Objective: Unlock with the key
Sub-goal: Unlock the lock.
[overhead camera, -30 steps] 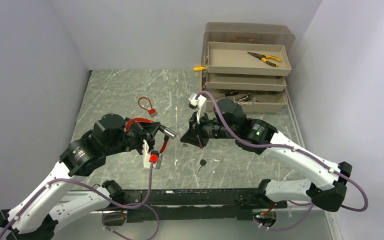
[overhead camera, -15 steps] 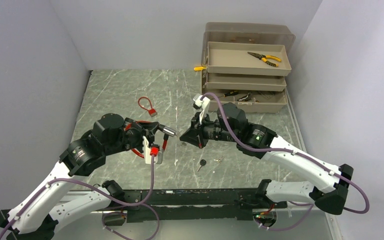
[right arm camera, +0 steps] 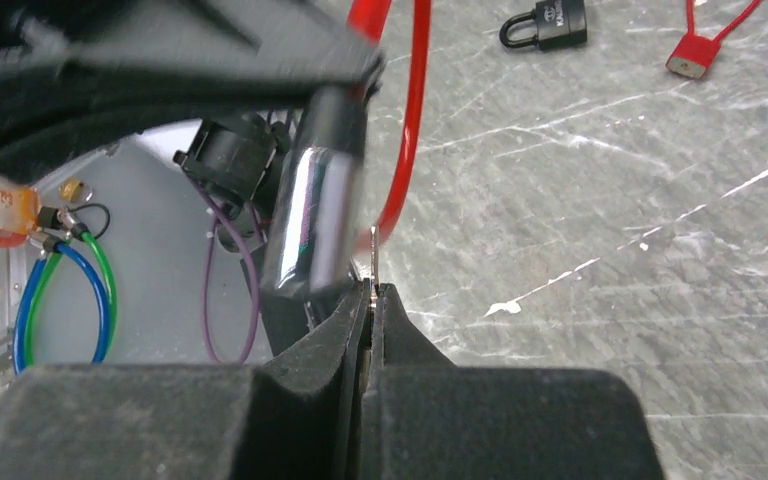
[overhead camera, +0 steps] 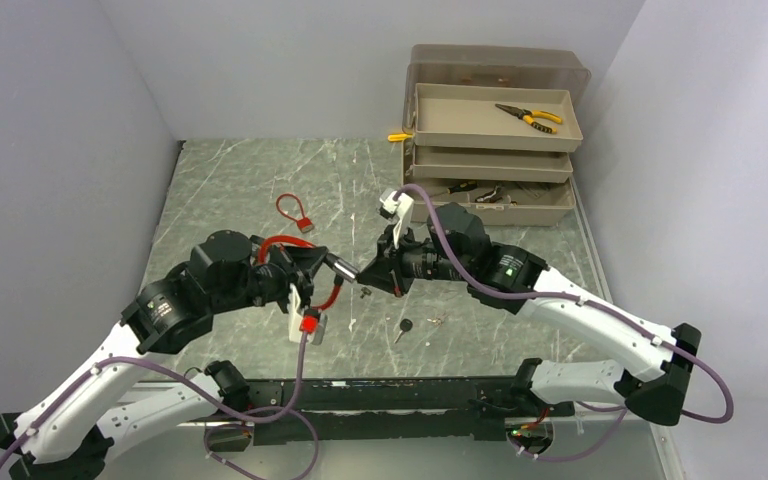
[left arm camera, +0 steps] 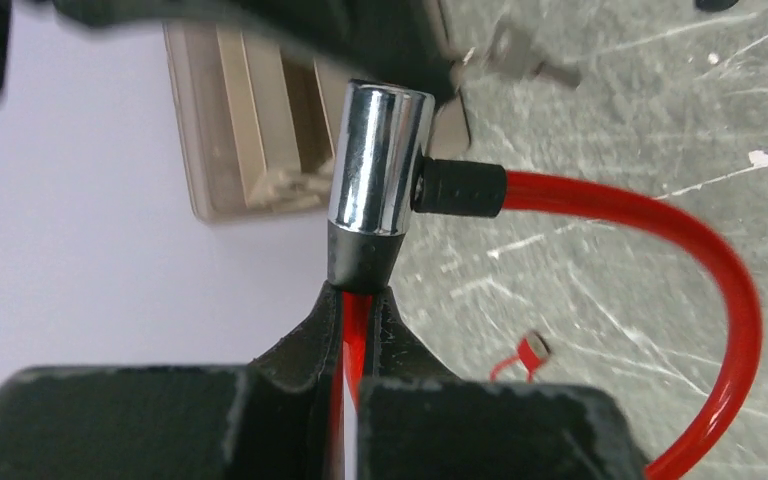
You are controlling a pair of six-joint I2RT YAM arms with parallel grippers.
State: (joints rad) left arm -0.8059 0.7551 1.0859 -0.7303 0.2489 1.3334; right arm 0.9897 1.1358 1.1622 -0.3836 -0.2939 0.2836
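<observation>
Key presented to lock, held above the table.
The lock [left arm camera: 378,160] is clamped by its red cable [left arm camera: 660,215] in the closed left gripper [left arm camera: 357,296]. Its cylinder faces the key [right arm camera: 373,243], pinched in the closed right gripper [right arm camera: 370,292], apparently to align blade and keyway. Beyond the lock, the toolbox [overhead camera: 490,165] is open, with pliers [overhead camera: 528,116] in its top tray [overhead camera: 490,138].

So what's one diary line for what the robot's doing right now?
left gripper: shut on cable lock | right gripper: shut on key | key tip beside the lock, entry unclear
</observation>
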